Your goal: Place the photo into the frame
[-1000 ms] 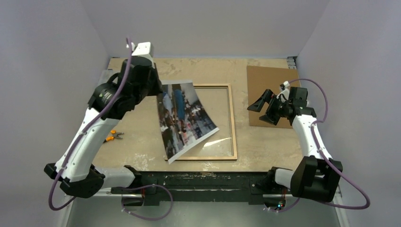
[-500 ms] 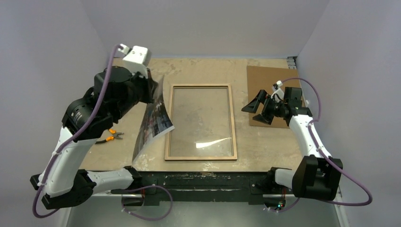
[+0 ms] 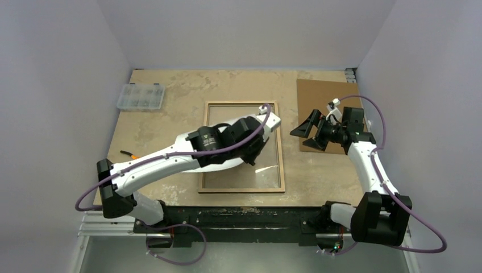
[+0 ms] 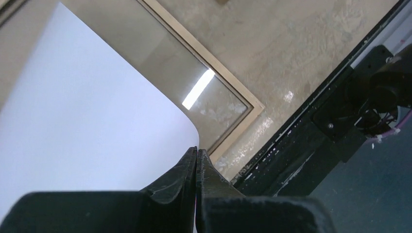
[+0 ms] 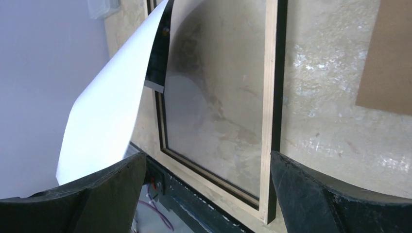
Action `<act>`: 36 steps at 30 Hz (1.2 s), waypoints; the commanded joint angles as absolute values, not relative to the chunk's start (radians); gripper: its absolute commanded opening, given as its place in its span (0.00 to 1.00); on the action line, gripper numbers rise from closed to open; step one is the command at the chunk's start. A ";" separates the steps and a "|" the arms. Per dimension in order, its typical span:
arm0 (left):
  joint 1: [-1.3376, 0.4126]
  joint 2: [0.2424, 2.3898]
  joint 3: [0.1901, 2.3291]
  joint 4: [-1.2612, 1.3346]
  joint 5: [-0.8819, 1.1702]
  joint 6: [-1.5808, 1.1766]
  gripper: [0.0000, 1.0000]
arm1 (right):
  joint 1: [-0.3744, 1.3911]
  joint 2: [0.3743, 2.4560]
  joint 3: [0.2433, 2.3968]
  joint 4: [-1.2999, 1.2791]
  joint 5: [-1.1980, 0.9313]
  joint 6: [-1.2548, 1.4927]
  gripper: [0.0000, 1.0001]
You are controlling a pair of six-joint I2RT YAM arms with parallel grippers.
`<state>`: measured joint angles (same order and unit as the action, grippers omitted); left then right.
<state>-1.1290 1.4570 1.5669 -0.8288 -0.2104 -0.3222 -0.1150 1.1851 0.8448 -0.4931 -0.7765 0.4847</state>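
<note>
left wrist: left fingers (image 4: 180,179) pinching the white-backed photo (image 4: 87,121) swung it over your tan-wood frame (image 4: 214,60) to lay; right fingers (image 5: 107,194) open.

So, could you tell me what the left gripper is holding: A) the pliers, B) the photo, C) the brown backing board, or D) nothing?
B: the left gripper is shut on the edge of the photo, its white back showing above the frame.
</note>
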 commanded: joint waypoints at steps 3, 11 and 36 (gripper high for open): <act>-1.247 1.499 1.444 -0.578 -0.170 -0.507 0.00 | -0.157 1.167 0.817 -0.503 -0.733 0.460 0.98; -1.369 1.672 1.509 -0.431 -0.101 -0.630 0.02 | -0.163 1.188 0.789 -0.515 -0.671 0.421 0.97; -1.047 1.328 0.882 -0.137 0.092 -0.939 0.86 | -0.148 1.317 0.634 -0.475 -0.715 0.373 0.87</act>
<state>-1.1400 1.4380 1.0576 -0.1970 0.0601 -0.8120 -0.1570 1.2888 0.6670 -0.5240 -0.6376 0.3744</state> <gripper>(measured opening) 0.867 0.908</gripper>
